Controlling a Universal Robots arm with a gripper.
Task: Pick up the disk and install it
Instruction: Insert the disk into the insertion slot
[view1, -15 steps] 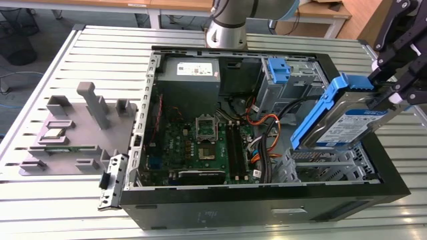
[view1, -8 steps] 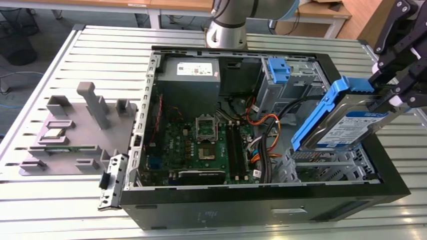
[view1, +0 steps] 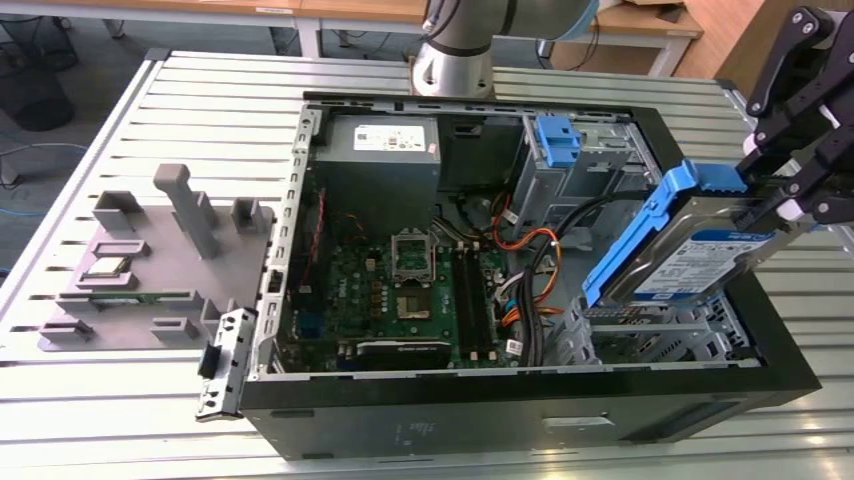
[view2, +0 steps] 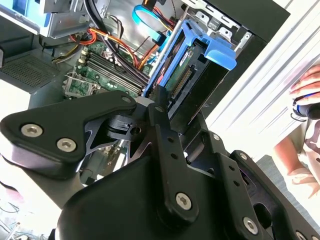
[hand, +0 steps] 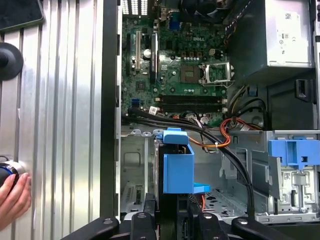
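My gripper (view1: 782, 204) is shut on the disk (view1: 687, 255), a silver drive with a white-and-blue label and blue rails. It holds the disk tilted on edge in the air. The disk hangs over the metal drive cage (view1: 657, 338) in the corner of the open computer case (view1: 534, 425), at the exterior view's right. In the first wrist view the disk (hand: 177, 167) shows end-on, with black fingers (hand: 148, 219) on either side. In the second wrist view the disk (view2: 196, 70) points down toward the case interior.
A lone blue bracket (view1: 557, 140) sits in the upper bay beside the grey power supply (view1: 380, 150). Orange and black cables (view1: 527, 250) cross next to the motherboard (view1: 400, 290). A grey fixture (view1: 147, 260) lies at the exterior view's left. A person's hand (hand: 12, 192) rests on the slatted table.
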